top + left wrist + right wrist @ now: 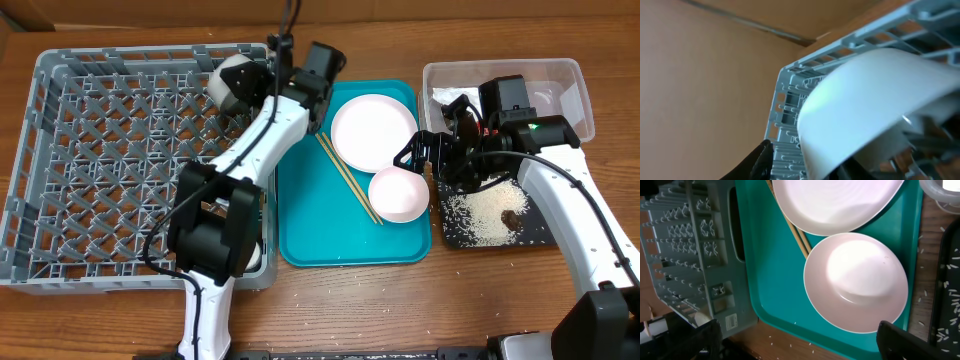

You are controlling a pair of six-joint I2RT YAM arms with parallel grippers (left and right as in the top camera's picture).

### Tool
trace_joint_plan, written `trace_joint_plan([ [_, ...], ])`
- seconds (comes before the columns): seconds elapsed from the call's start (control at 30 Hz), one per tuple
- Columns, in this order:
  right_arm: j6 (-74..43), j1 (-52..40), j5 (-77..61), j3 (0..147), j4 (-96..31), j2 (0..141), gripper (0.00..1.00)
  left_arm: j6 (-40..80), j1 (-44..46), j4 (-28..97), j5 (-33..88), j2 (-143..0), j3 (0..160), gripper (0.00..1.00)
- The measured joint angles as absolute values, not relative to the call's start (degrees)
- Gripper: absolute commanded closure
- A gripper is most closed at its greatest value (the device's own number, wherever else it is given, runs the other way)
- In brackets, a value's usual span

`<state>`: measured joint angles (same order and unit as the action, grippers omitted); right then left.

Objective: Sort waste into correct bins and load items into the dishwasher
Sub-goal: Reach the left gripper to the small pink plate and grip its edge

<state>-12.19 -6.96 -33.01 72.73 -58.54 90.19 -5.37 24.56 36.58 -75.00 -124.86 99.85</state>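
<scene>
Near right: black tray [450, 236] on desk [500, 300], rice grains [470, 212] and brown lump [510, 217] lying in it. Above white bowl [398, 195] on teal tray [320, 235] hangs right claw [420, 158], jaws spread wide, gripping nothing. Beside bowl lie chopsticks [348, 178], diagonal; plate [373, 130] beyond them (same tray). Behind black tray: clear tub [570, 90]. Far: left claw [260, 85] at dish rack [100, 150] far right corner, pale bowl [230, 82] tilted against it; grip or gap, cannot tell.
</scene>
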Motion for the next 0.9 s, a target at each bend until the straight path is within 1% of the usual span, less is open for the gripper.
trace_joint_plan([
  [0.07,-12.2,-7.0,-33.0,72.7,-58.6,90.2,0.0,-6.5,25.5,38.4,-75.0,-124.9,99.9,0.53],
  [0.1,-12.2,-7.0,-33.0,72.7,-58.5,90.2,0.0,-6.9,25.9,39.1,-75.0,-124.9,99.9,0.48],
  [0.13,-12.2,-7.0,-33.0,72.7,-58.5,90.2,0.0,-7.3,26.3,39.9,-74.8,-124.9,99.9,0.4],
  [0.17,-12.2,-7.0,-33.0,72.7,-58.6,90.2,0.0,-7.5,26.7,40.7,-74.7,-124.9,99.8,0.3],
  [0.2,-12.2,-6.9,-33.0,72.7,-58.6,90.2,0.0,-7.6,27.0,41.7,-74.1,-124.9,99.8,0.22],
  [0.23,-12.2,-6.9,-33.0,72.7,-58.5,90.2,0.0,-8.0,27.2,42.9,-73.3,-124.9,99.8,0.19],
  [0.43,-12.2,-7.0,-33.0,72.7,-58.6,90.2,0.0,-5.4,27.8,51.8,-64.3,-124.9,99.8,0.17],
  [0.53,-12.2,-7.0,-33.0,72.7,-58.6,90.2,0.0,-1.5,27.2,55.8,-61.0,-124.6,100.6,0.17],
  [0.63,-12.2,-7.0,-33.0,72.7,-58.6,90.2,0.0,3.1,25.9,59.2,-55.4,-123.7,102.2,0.17],
  [0.67,-12.2,-7.0,-33.0,72.7,-58.5,90.2,0.0,4.2,25.6,60.3,-53.2,-123.4,102.8,0.15],
  [0.7,-12.2,-7.0,-33.0,72.7,-58.5,90.2,0.0,4.9,25.4,61.0,-51.0,-122.9,103.4,0.11],
  [0.8,-12.2,-7.0,-33.0,72.7,-58.5,90.2,0.0,7.0,24.6,62.1,-37.6,-119.8,106.0,0.01],
  [0.9,-12.2,-7.0,-33.0,72.7,-58.5,90.2,0.0,8.0,24.6,62.2,-23.7,-115.9,108.2,0.0],
])
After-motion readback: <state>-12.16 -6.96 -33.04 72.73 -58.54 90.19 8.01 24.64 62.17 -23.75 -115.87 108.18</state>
